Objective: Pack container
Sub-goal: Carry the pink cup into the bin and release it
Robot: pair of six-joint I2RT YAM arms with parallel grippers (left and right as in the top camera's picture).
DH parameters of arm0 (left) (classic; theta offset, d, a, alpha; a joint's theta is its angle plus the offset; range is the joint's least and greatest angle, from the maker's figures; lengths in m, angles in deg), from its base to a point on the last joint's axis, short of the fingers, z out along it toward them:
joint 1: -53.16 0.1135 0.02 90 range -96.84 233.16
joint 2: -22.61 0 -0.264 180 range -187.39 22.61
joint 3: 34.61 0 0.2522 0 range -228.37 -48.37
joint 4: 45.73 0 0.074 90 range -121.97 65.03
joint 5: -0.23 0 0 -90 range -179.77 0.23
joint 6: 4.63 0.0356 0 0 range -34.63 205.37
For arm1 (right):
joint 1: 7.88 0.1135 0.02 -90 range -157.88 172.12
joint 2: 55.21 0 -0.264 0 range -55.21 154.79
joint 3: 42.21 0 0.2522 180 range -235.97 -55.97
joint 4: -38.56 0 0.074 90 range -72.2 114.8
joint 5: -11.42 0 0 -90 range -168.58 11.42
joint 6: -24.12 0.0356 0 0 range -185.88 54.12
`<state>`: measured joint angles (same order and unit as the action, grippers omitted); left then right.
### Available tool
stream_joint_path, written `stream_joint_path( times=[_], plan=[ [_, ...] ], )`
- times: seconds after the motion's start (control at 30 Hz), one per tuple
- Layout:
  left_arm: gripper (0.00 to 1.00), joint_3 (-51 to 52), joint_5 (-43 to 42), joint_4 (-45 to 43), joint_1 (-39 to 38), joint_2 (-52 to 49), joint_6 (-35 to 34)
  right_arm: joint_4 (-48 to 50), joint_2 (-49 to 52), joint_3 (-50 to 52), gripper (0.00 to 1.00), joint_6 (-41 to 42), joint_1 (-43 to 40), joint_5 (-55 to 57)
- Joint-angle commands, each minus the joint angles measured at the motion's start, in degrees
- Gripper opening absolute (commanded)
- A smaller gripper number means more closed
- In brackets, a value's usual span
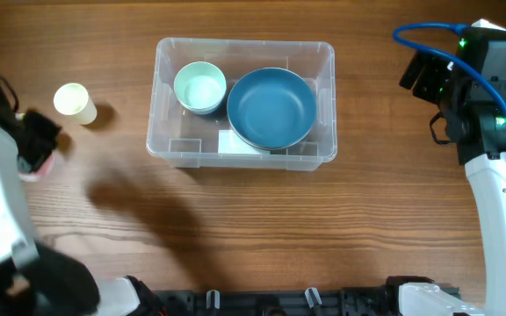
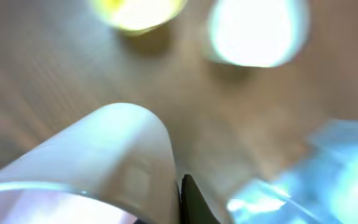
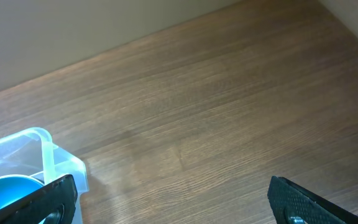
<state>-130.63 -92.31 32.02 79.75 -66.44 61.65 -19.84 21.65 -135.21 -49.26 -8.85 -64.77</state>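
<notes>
The container (image 1: 325, 53), a large clear bin, stands at the middle of the table with a pale green bowl (image 1: 200, 88) and a blue bowl (image 1: 271, 107) inside. At the far left my left gripper (image 1: 39, 145) is shut on the wall of a whitish-pink cup (image 1: 35, 172). In the left wrist view that cup (image 2: 104, 155) fills the foreground beside one dark finger (image 2: 191, 202), and the container (image 2: 316, 180) is a blur at lower right. My right gripper (image 3: 182, 205) stands open over bare wood to the right of the container (image 3: 42, 155).
A yellow cup (image 1: 75, 103) lies on the table left of the bin, close to my left gripper, and shows as a blur (image 2: 138, 9) in the left wrist view. A pale bright shape (image 2: 257, 31) beside it is too blurred to name.
</notes>
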Motion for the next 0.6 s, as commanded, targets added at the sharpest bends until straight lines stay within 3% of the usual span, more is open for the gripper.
stream_joint_path(
  times=[0.0, 0.2, 0.33, 0.57],
  plan=[
    [0.04, -4.46, -7.08, -0.87, -9.73, 8.92, 2.54, 0.02, 0.55, -0.79, 0.99, -0.50, -0.02, 1.20],
    [0.04, -4.76, -6.58, -8.11, -32.94, 14.19, 5.60, 0.02, 0.55, -0.79, 0.99, -0.50, -0.02, 1.20],
    [0.04, -4.76, 0.00, -9.55, -45.86, 11.04, 6.58, 0.02, 0.55, -0.79, 1.00, -0.50, -0.02, 1.20],
    [0.04, -4.76, 5.68, -8.66, -54.40, -1.03, 4.52, 0.02, 0.55, -0.79, 1.00, -0.50, -0.02, 1.20]
  ],
)
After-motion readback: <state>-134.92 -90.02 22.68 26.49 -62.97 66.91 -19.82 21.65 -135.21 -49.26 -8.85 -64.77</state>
